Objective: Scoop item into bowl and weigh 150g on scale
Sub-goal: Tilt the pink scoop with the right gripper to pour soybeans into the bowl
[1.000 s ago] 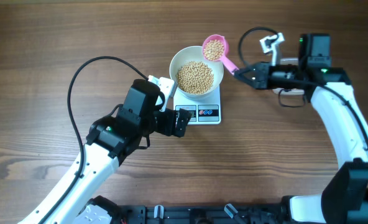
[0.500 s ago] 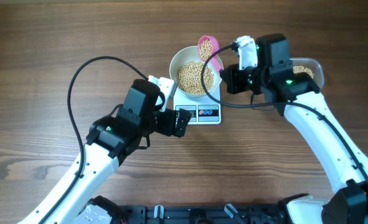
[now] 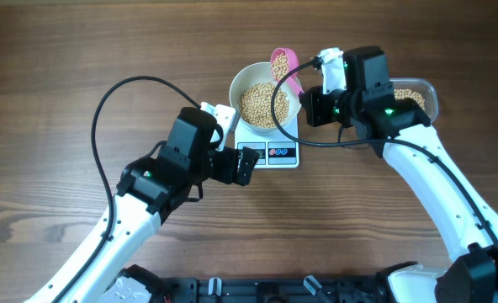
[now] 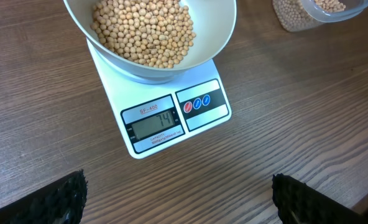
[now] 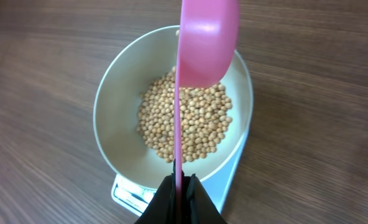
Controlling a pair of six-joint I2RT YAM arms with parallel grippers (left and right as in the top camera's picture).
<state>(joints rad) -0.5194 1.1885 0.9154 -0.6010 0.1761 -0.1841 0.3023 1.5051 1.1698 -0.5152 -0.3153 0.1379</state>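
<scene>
My left gripper (image 3: 247, 165) hangs just in front of the scale (image 4: 171, 118), jaws spread as wide as they go and holding nothing. From overhead it covers part of the scale's front-left corner, but its own camera looks straight at the display. It touches neither the scale nor the bowl (image 4: 216, 37), so it should not be adding weight.

The bowl sits on the scale, and the beans (image 4: 143, 31) cover its bottom and climb partway up the wall. The display reads 74, so I judge we are about halfway. Several more scoops are needed, with smaller ones near the end so as not to overshoot 150.

Over the bowl's far-right rim the pink scoop (image 5: 206, 37) is turned on its side, its back facing the right wrist camera. I see beans still in it and none falling from it, so I take this load as not yet tipped out. My right gripper (image 5: 179, 186) is clamped tight on the scoop's thin handle.

Further right, the clear tub (image 3: 424, 94) holding the rest of the beans sits well apart from the scale, half hidden under the right arm. One worry is the right arm's black cable (image 3: 276, 94), which loops over the bowl's right side. I cannot tell whether it touches the rim, and it could skew the reading if it does. Otherwise the wooden table (image 3: 64, 50) shows nothing between the tub and the bowl.
</scene>
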